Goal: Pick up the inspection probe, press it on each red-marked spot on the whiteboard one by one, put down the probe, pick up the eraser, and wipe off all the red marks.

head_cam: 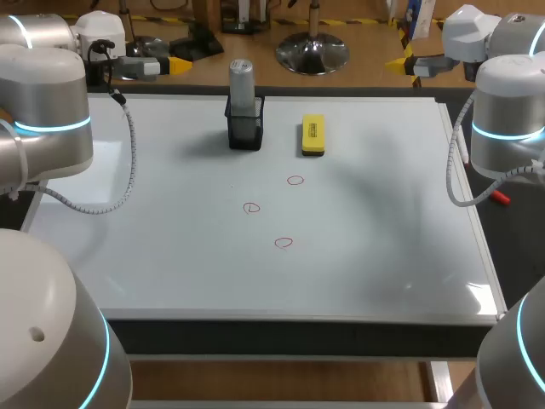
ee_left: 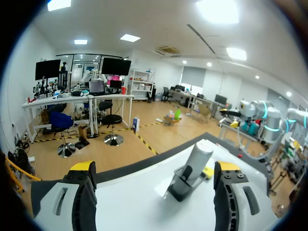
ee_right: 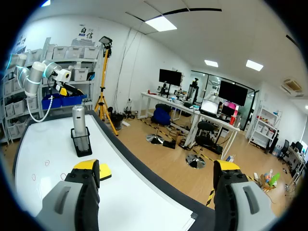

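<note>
Probe (head_cam: 242,81) stands upright in a black holder (head_cam: 245,129) on the whiteboard (head_cam: 170,239), eraser (head_cam: 313,135) near it. Three red marks (head_cam: 251,207), seemingly circles, lie mid-board. Left gripper (ee_left: 155,168) and right gripper (ee_right: 157,166) gape wide, holding nothing.

We see a smooth, glossy whiteboard (head_cam: 170,256) that catches soft glare. The probe (head_cam: 242,78) looks like matt grey metal; its holder (head_cam: 245,132) is black wire mesh. The eraser (head_cam: 313,135) has a shiny yellow plastic shell. Our left arm (head_cam: 47,111) wears a smooth, satin grey casing.
</note>
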`<state>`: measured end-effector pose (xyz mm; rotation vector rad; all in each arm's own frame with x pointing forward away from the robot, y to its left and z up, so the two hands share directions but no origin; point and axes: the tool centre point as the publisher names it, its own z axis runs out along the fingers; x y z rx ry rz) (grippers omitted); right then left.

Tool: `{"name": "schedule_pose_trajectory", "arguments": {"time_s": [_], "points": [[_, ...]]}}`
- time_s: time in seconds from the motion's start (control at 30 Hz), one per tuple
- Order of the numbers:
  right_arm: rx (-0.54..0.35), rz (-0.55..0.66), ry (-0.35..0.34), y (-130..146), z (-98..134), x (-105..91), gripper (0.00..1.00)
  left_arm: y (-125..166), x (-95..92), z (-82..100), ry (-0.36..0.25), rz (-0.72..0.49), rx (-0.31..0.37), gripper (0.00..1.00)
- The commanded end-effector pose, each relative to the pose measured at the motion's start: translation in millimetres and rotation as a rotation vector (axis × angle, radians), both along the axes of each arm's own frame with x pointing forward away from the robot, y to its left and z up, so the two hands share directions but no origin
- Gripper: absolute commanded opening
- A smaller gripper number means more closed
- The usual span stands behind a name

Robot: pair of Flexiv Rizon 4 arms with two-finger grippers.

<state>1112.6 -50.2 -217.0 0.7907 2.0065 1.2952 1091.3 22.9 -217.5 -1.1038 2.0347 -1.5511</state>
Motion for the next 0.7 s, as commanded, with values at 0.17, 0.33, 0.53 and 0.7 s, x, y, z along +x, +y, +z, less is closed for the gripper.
{"name": "schedule_pose_trajectory", "arguments": {"time_s": [0.17,0.33,0.53,0.7], "points": [[0.0,0.001,0.0,-0.2,-0.3,0.3,1.0,0.0,0.0,0.0,0.0,0.0,0.0,1.0],[0.0,0.001,0.0,-0.2,-0.3,0.3,1.0,0.0,0.0,0.0,0.0,0.0,0.0,1.0],[0.0,0.001,0.0,-0.2,-0.3,0.3,1.0,0.0,0.0,0.0,0.0,0.0,0.0,1.0],[0.0,0.001,0.0,-0.2,-0.3,0.3,1.0,-9.7,-0.4,4.4,-0.009,-0.084,0.027,1.0]]}}
